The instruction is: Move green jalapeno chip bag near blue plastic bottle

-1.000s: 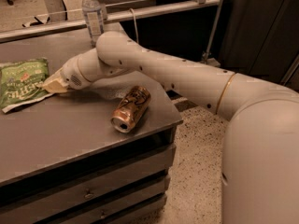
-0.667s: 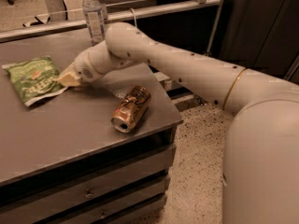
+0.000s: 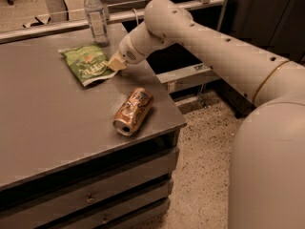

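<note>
The green jalapeno chip bag (image 3: 87, 64) lies flat on the grey table (image 3: 43, 128), near its back edge. The blue plastic bottle (image 3: 96, 17), clear with a white cap, stands upright just behind the bag. My gripper (image 3: 116, 63) reaches in from the right and is shut on the bag's right edge, its tips low at the table surface. The bag's far corner is a short way in front of the bottle's base.
A copper-coloured drink can (image 3: 133, 111) lies on its side near the table's front right corner. The table's right edge drops to a speckled floor (image 3: 205, 175). A rail (image 3: 57, 25) runs behind the table. My arm (image 3: 214, 42) spans the right side.
My gripper has dragged the chip bag from the table's left side to the right and back, close to the bottle. The can and the bottle have not moved.
</note>
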Motion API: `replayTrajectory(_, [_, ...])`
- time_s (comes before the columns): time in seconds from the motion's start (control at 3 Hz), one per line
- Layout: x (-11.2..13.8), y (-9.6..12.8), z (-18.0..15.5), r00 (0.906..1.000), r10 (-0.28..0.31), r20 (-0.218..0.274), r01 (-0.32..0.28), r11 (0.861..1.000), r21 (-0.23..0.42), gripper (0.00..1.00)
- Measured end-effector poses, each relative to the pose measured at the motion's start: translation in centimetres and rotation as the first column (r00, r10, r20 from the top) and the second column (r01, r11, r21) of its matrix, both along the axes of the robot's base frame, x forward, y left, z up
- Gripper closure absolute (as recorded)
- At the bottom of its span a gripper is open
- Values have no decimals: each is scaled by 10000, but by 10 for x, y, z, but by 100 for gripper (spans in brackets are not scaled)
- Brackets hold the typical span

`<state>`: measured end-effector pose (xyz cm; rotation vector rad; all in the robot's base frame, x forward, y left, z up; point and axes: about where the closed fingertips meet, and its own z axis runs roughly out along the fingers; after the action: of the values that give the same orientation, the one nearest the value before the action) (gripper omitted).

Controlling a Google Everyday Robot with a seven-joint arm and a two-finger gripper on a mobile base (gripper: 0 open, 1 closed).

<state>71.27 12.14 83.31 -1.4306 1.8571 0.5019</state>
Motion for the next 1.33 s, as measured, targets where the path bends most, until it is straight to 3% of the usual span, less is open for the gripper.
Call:
replayTrajectory(0.33, [16, -38, 6, 9990, -387, 226, 400, 9973, -609, 100])
replayTrajectory(0.67, [23, -53, 9, 9990, -344, 290, 371, 9945, -981, 82])
replayTrajectory(1.33, [24, -63, 8, 9995, -236, 203, 260, 9910, -1311, 35])
